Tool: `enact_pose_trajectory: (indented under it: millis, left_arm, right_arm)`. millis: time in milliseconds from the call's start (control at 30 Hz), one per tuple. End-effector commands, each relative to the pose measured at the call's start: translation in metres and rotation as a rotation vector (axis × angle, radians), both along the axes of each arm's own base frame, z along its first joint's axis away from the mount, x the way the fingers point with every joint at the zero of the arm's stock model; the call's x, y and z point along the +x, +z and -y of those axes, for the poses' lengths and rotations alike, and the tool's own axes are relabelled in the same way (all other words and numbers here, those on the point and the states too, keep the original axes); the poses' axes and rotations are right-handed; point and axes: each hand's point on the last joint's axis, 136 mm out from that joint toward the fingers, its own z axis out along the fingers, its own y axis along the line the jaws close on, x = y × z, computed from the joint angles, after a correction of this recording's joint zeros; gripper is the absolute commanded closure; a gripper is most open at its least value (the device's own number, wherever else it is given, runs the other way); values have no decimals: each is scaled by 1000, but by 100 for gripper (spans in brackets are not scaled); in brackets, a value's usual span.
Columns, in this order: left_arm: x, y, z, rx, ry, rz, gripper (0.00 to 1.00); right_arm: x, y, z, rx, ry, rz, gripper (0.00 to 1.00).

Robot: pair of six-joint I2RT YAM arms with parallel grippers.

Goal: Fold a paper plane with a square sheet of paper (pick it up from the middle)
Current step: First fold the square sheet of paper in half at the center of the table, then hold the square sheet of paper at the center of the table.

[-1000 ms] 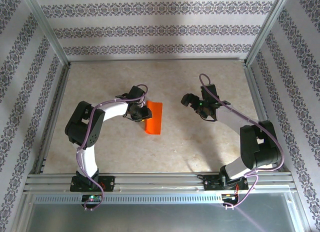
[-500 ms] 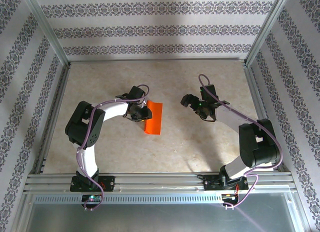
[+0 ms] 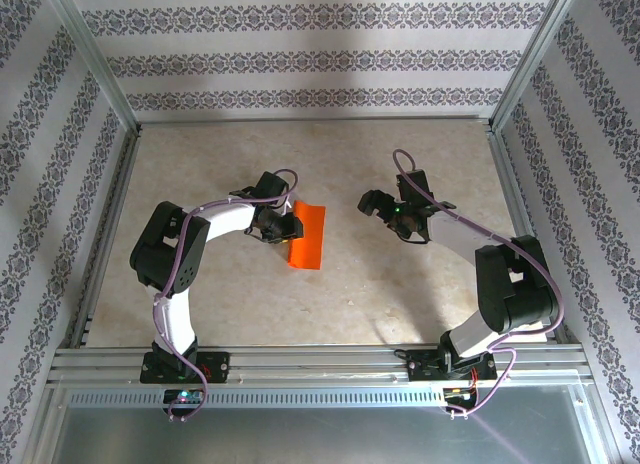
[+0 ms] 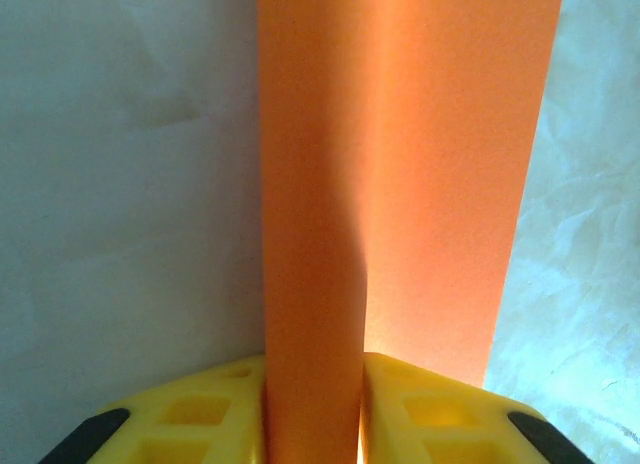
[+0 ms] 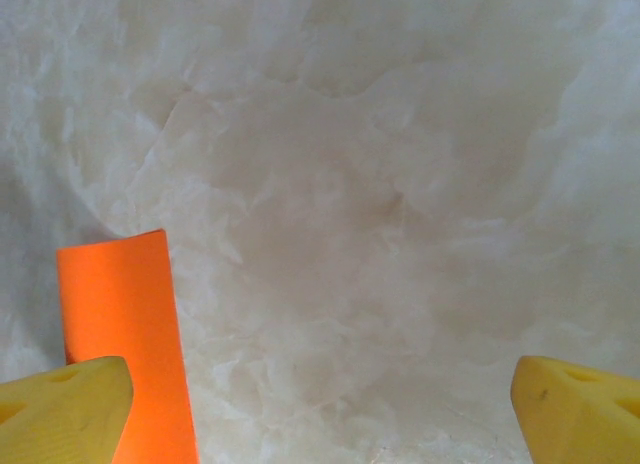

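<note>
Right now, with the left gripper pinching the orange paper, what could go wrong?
1. The left gripper pinches the square sheet of paper where it bows; a stray crease may form there.
2. The right gripper hangs open, apart from the sheet; coming in, it might push the thin paper aside instead of catching it.
</note>
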Motion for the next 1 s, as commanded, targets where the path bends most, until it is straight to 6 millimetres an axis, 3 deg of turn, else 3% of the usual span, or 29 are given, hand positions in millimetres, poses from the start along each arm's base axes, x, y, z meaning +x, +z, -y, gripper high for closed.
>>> enact_pose_trajectory:
  millis: [0, 300, 567, 733, 967]
  left_arm:
    - [-31, -47, -29, 130, 4, -140, 72]
    - [-35, -53, -32, 147, 5, -151, 72]
    - [-35, -56, -34, 150, 32, -157, 72]
    - [-36, -58, -35, 157, 36, -164, 72]
    - [-38, -61, -36, 157, 44, -175, 72]
  right_arm:
    - [0, 1, -17, 35, 49, 0, 7]
    - [-15, 2, -95, 165, 248, -43, 38]
    - [-23, -12, -149, 242, 334, -119, 78]
    - [-24, -25, -167, 251, 358, -162, 86]
    - [-25, -41, -168, 226, 353, -204, 91]
